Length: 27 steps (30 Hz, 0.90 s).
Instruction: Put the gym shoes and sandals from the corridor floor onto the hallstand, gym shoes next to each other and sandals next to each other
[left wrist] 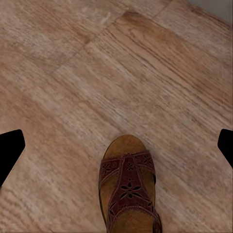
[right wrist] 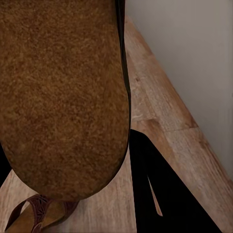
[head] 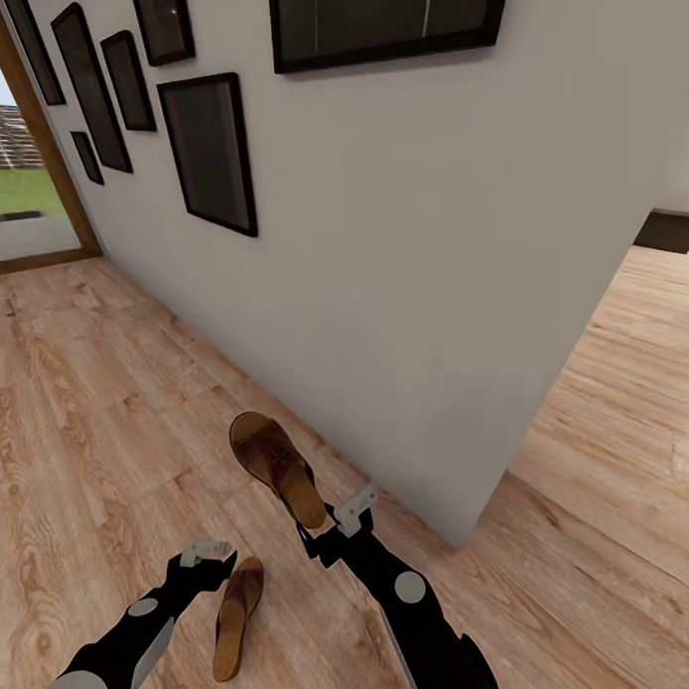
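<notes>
My right gripper is shut on the heel end of one brown sandal and holds it above the corridor floor, close to the wall. In the right wrist view its tan insole sits right in front of the camera, beside a black finger. The other sandal lies on the planks just right of my left gripper. That gripper is open, with its fingertips spread wide and the sandal on the floor between them. The gym shoes and the hallstand are out of view.
A grey-white wall with several dark picture frames runs along just beyond the sandals and ends at a corner. Wood floor continues past that corner to the right. A glazed doorway stands at the far left.
</notes>
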Tool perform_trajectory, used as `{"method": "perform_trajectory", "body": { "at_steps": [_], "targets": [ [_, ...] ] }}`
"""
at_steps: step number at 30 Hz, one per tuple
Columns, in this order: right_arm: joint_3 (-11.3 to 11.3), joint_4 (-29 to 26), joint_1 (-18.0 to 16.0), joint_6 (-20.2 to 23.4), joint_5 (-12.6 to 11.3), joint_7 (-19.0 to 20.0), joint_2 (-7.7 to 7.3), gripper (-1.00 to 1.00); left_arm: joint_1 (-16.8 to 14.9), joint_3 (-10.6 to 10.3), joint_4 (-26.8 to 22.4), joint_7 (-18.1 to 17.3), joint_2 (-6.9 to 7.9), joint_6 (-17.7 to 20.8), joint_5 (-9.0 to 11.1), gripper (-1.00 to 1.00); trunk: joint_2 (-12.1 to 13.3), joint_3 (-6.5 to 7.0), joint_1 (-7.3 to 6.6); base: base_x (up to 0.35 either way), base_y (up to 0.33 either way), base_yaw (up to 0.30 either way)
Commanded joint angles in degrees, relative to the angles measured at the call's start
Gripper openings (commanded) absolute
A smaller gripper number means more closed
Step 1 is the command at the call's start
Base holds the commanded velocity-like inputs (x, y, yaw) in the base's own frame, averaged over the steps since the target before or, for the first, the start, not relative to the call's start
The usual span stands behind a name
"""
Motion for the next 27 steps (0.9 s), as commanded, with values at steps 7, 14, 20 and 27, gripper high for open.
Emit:
{"method": "perform_trajectory", "body": {
  "at_steps": [7, 14, 20, 27],
  "targets": [
    [-0.05, -0.12, -0.01, 0.39, 0.20, 0.16, 0.06, -1.00, -0.01, 0.31, 0.08, -0.41, -0.03, -0.94, 0.03, 1.00, -0.02, -0.05, -0.01, -0.035, 0.000, 0.000],
    [-0.05, -0.12, -0.01, 0.40, 0.17, 0.16, 0.09, -1.00, -0.03, 0.31, 0.00, -0.41, -0.08, -0.98, -0.01, 1.00, -0.02, -0.05, -0.01, -0.278, 0.000, 0.000],
    [-0.05, -0.12, -0.01, 0.41, 0.16, 0.16, 0.07, -1.00, -0.03, 0.31, 0.02, -0.40, -0.11, -0.98, -0.03, 1.00, -0.02, -0.05, -0.01, -0.127, 0.000, 0.000],
    [-0.05, -0.12, -0.01, 0.41, 0.14, 0.16, 0.09, -1.00, 0.03, 0.32, 0.11, -0.48, -0.06, -0.98, 0.05, 1.00, -0.02, -0.05, -0.01, -0.014, 0.000, 0.000]
  ]
}}
